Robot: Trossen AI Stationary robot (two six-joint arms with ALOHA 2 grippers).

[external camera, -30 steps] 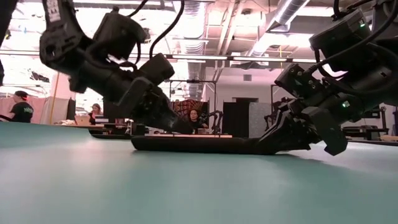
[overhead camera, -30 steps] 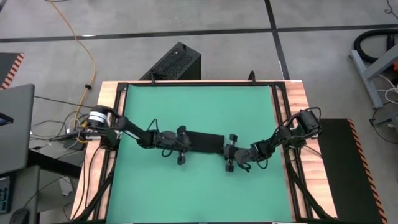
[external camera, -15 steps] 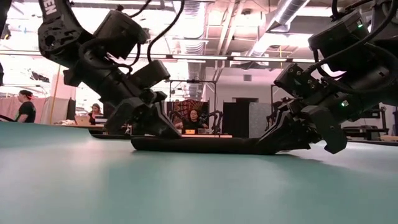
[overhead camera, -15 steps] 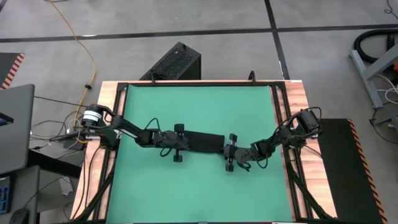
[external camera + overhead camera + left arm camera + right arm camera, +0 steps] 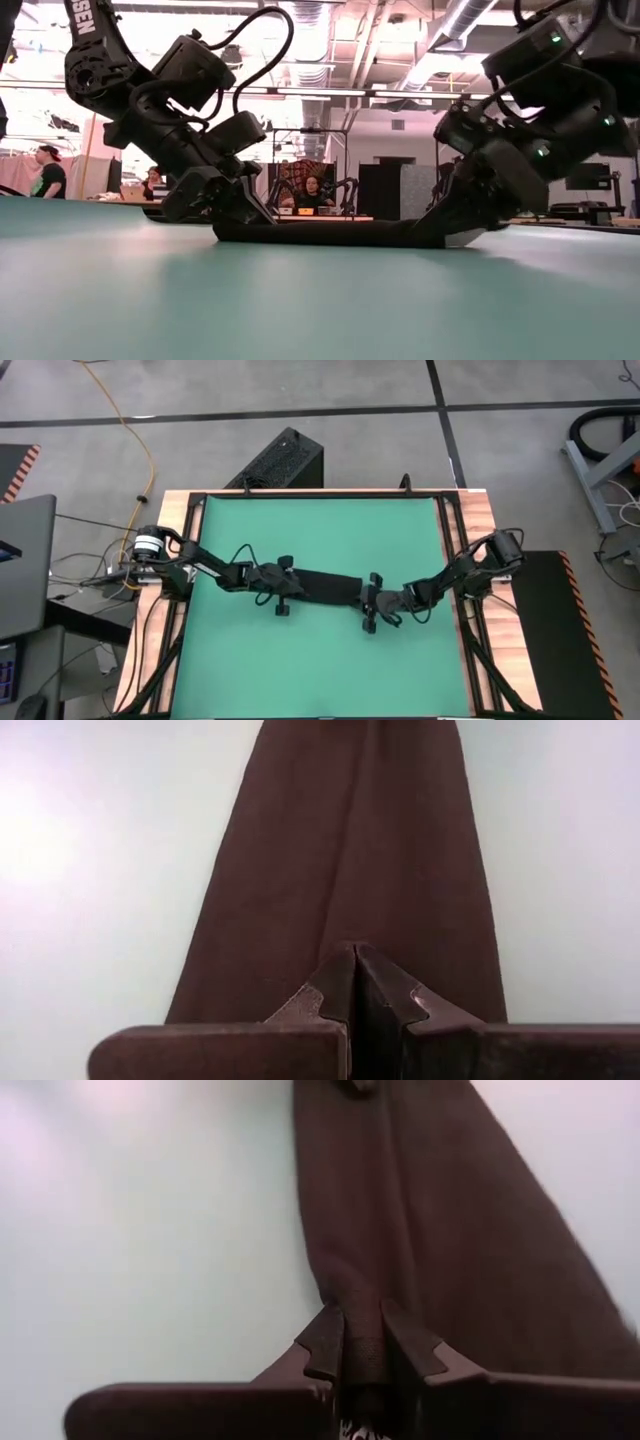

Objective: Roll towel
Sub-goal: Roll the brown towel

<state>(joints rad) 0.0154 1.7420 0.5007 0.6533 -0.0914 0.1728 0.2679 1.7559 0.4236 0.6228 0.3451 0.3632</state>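
Meanwhile left claw closed, right claw part open around towel; ribbed box beyond table.

Green-matted tabletop with a wooden rim is carrying one item: a narrow black soft cloth towel, lying flat across its middle, long axis running left-right.

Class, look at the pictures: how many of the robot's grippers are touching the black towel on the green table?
2. The left gripper is shut, resting on the towel at its left end; the right gripper is part open around its right end. None seem hidden.
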